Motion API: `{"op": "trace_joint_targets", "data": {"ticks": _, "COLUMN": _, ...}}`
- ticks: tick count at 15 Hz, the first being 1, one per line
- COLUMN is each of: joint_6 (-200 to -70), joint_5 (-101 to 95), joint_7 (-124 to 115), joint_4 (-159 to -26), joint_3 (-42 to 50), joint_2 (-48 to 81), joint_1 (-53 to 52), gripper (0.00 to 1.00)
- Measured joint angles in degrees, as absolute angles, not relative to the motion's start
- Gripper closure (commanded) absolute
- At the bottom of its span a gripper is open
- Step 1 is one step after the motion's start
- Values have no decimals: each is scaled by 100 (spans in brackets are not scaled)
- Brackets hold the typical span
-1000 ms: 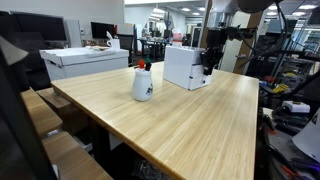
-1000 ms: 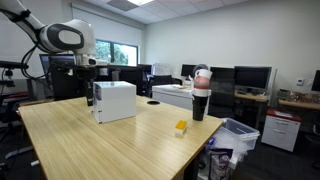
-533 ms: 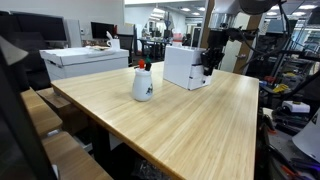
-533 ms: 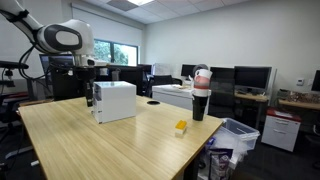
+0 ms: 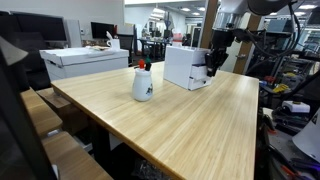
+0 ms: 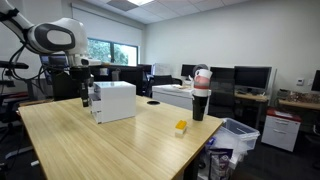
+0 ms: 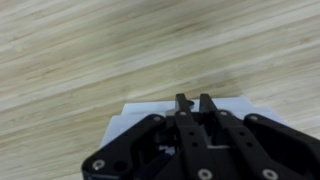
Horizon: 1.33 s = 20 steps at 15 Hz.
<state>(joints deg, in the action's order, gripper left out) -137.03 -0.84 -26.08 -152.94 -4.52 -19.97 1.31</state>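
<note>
We see the claw (image 7: pixel 194 100) clenched almost shut. Its two fingertips (image 7: pixel 183 103) stand close together, with what seems a small handle between them. In the wrist view it hangs over a white box (image 7: pixel 135 112), at that box's edge. In both exterior views the claw (image 5: pixel 212 67) (image 6: pixel 88 94) sits at one end of the white box (image 5: pixel 185 67) (image 6: pixel 113 101) and seems to touch it.

The box stands upright on the wooden surface (image 5: pixel 200 125), towards its far end. We judge it stiff-walled, smooth-faced and fairly light, so a sideways nudge may make it slide. It looks too wide for the claw to span, so its drawer's small handle seems the best place to grip.

Well apart from the box stand a white container with a red top (image 5: pixel 143 83) and a small yellow block (image 6: pixel 181 127).
</note>
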Motion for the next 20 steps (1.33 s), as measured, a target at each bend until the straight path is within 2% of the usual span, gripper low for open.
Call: {"op": "trace_joint_targets", "data": {"ticks": 20, "joint_6": -13701, "joint_5": -28, "joint_7": -2982, "joint_4": -15897, "joint_3": -855, "joint_2": -2785, "joint_1": 131, "gripper": 92}}
